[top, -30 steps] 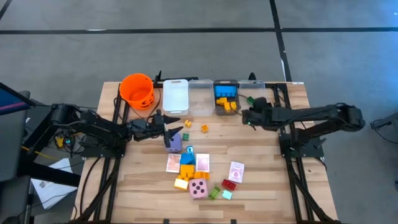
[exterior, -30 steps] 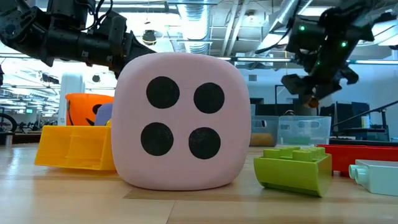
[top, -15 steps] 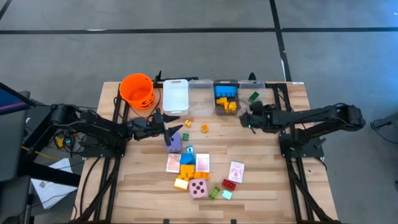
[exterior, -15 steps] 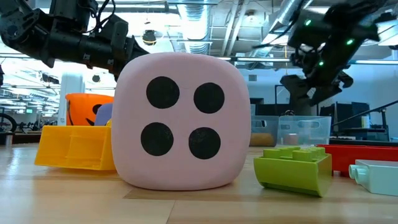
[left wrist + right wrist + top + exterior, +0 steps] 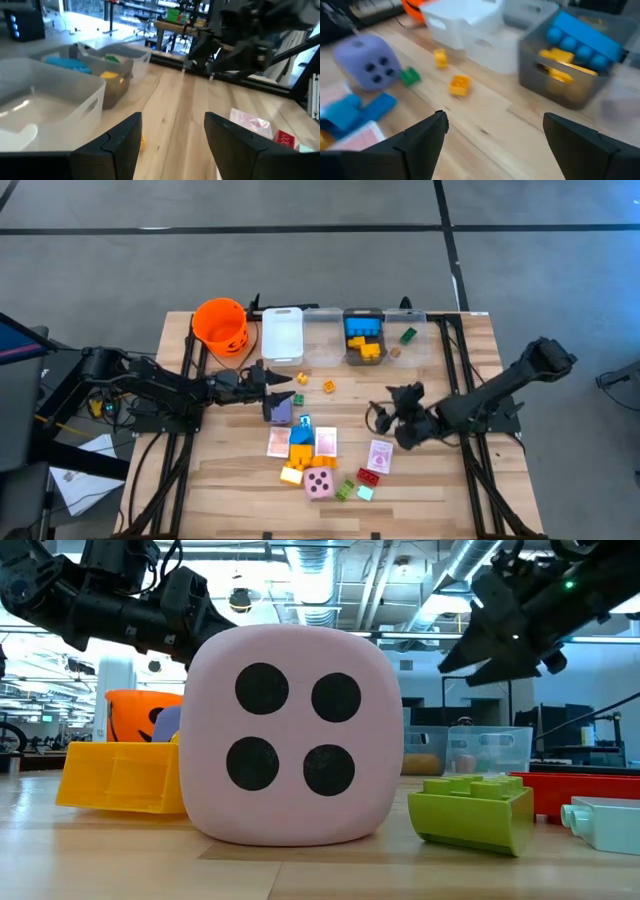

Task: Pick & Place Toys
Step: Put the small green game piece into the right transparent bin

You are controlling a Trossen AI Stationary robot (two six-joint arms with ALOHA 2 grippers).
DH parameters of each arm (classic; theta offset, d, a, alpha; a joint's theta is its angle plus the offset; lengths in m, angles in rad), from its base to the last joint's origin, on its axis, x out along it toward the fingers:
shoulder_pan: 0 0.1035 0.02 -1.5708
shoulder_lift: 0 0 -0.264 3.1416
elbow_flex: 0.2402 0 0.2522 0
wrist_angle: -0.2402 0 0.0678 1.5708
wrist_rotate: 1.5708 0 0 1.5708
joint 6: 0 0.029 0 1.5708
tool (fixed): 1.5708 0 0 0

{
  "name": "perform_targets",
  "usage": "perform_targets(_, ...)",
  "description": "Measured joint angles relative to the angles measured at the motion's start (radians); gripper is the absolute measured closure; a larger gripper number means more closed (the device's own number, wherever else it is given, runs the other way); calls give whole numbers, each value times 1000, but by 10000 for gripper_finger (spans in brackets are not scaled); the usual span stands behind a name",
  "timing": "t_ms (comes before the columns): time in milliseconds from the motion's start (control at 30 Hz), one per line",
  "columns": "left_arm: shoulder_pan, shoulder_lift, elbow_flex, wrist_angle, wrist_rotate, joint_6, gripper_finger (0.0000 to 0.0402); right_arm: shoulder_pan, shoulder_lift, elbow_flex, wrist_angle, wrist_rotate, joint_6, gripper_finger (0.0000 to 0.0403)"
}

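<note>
Your right gripper (image 5: pixel 387 418) hangs open and empty just beside the card (image 5: pixel 380 454), ready to pick; your left gripper (image 5: pixel 283 385) waits open over the purple die (image 5: pixel 281 409).

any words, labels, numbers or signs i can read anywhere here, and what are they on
No readable words, labels, brands or numbers in any view.
pink die: no text, four black dots on the facing side.
purple die: no text, four dark dots on the facing side.
pink-backed card: printed pattern, too small to read.
orange bucket: dark marking, too small to read.
</note>
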Motion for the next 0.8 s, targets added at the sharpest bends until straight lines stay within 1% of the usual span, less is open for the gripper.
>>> perform_targets(100, 0, 0, 0, -35, -11, -12, 192, 26, 83, 0, 122, 54, -3, 77)
perform_targets(200, 0, 0, 0, -75, -20, 8, 192, 29, 174, 0, 234, 63, -8, 77)
perform_targets(300, -11, 0, 0, -96, -3, 89, 192, 29, 268, 0, 338, 62, -8, 77)
perform_targets(467, -63, 0, 0, -87, 0, 262, 192, 28, 411, 0, 496, 61, -27, 77)
perform_targets(600, -104, 0, 0, -94, 0, 333, 192, 28, 472, 0, 661, 58, -178, 77)
perform_targets(733, -123, 0, 0, -71, -5, 335, 192, 28, 489, 13, 786, 54, -345, 77)
perform_targets(800, -124, 0, 0, -38, -39, 334, 192, 25, 490, 28, 820, 54, -407, 77)
